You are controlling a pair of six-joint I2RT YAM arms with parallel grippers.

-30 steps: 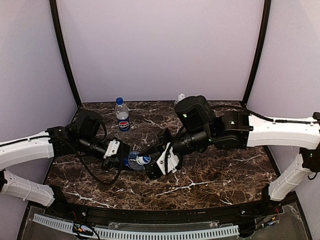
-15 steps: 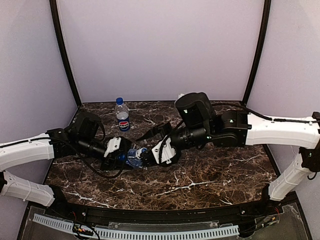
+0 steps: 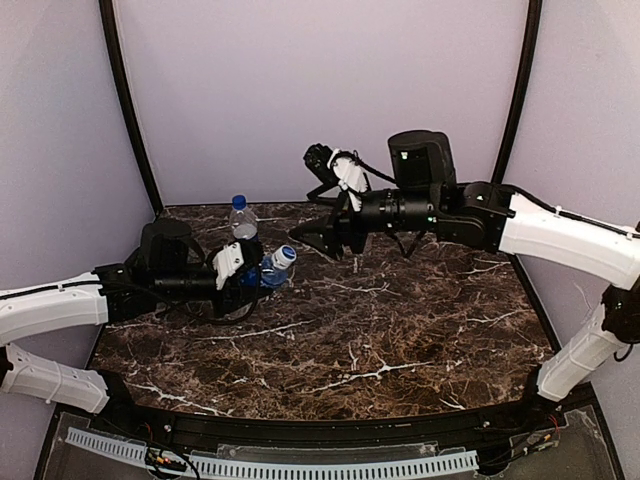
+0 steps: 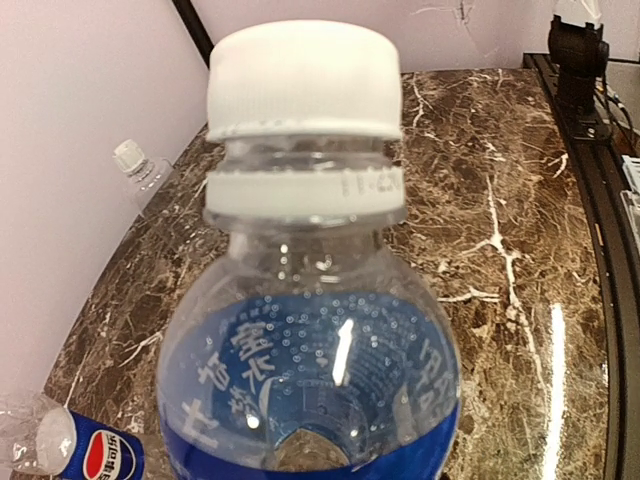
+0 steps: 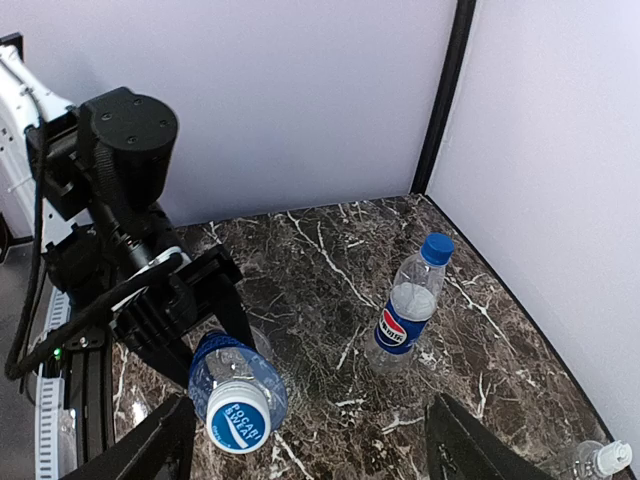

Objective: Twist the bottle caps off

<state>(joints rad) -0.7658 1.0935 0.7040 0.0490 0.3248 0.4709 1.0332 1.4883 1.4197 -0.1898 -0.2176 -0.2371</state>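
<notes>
My left gripper is shut on the blue-labelled water bottle and holds it tilted over the table's left side. Its fingers show as black bars around the bottle. The pale blue-and-white cap is on the neck, with a white ring just under it. My right gripper hangs open and empty, raised behind and right of that bottle; in its own view that bottle's cap shows between its fingers, farther down. The Pepsi bottle stands upright with its dark blue cap on.
An unlabelled clear bottle with a white cap stands by the back wall. The right arm hides it in the top view. Lilac walls close the back and sides. Bare marble stretches in front.
My right gripper opened, let go of the cap and rose back toward the wall. The left arm carried the water bottle farther back, near the Pepsi bottle.
</notes>
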